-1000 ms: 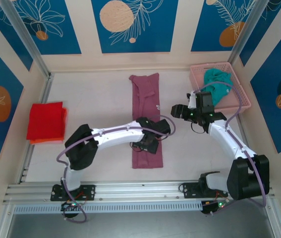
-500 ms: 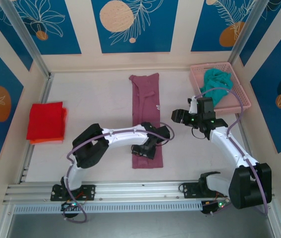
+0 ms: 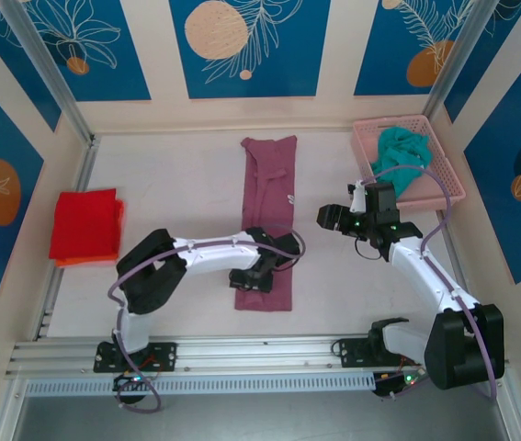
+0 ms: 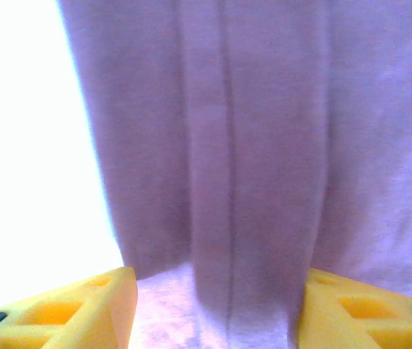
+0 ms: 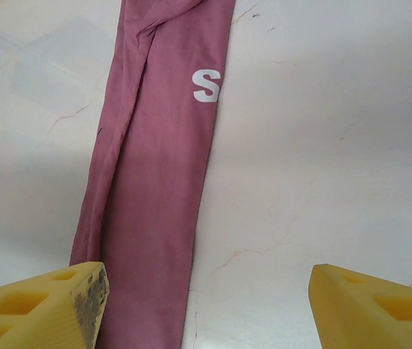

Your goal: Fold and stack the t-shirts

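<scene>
Where left tool (image 3: 246, 278) covers it, mauve tee (image 3: 269, 184) hidden

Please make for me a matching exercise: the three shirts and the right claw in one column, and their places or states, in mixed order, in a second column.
Column one
1. mauve shirt
2. red shirt
3. teal shirt
4. right claw

Column two
A. lying in the pink basket
B. open, above the table
C. long strip in the middle of the table
D. folded square at the left side

Pairs: 1-C, 2-D, 3-A, 4-B.
</scene>
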`<state>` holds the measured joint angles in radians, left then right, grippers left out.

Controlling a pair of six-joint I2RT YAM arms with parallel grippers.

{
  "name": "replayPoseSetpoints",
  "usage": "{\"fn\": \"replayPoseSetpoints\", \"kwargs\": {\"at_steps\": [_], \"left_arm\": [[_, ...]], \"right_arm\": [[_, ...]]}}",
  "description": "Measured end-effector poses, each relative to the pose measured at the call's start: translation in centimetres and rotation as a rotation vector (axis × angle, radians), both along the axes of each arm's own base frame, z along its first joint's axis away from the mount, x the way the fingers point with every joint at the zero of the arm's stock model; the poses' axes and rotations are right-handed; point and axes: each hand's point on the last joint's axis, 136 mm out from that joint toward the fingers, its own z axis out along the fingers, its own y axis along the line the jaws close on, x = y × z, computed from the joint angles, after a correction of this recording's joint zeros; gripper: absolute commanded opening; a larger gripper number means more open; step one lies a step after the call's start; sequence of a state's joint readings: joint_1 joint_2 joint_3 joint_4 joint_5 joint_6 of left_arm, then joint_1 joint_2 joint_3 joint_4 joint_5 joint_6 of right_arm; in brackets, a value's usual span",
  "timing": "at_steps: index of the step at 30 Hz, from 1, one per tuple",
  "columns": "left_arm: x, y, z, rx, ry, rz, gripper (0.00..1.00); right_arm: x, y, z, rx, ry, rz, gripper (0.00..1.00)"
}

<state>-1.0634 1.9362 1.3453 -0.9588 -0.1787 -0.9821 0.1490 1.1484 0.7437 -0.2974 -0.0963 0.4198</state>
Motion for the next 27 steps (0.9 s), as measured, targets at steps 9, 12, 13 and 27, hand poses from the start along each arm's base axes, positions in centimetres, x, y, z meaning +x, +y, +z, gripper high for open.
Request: {"fn": "replayPoseSetpoints", "kwargs": {"at_steps": [9,12,13,27], "left_arm": [[0.3,2.9,0.3,0.014,-0.037,0.095,0.57],[0.3,3.8,0.8,0.006,-0.057,0.12,0.58],[0.3,4.1,1.1,-0.002,-0.064,0.128,0.59],[1.1,2.0,1.4,-0.137,-0.091,0.085,0.68]], "right_arm": [[0.0,0.2,0.1,0.016,0.006,-0.003,0.74],[-0.1,0.4,0.1,0.02,0.008,0.004,0.74],[-0.2,0.6,0.1,0.02,0.008,0.008,0.74],[-2.2,4.9,-0.3,-0.021,0.008,0.178,0.74]]}}
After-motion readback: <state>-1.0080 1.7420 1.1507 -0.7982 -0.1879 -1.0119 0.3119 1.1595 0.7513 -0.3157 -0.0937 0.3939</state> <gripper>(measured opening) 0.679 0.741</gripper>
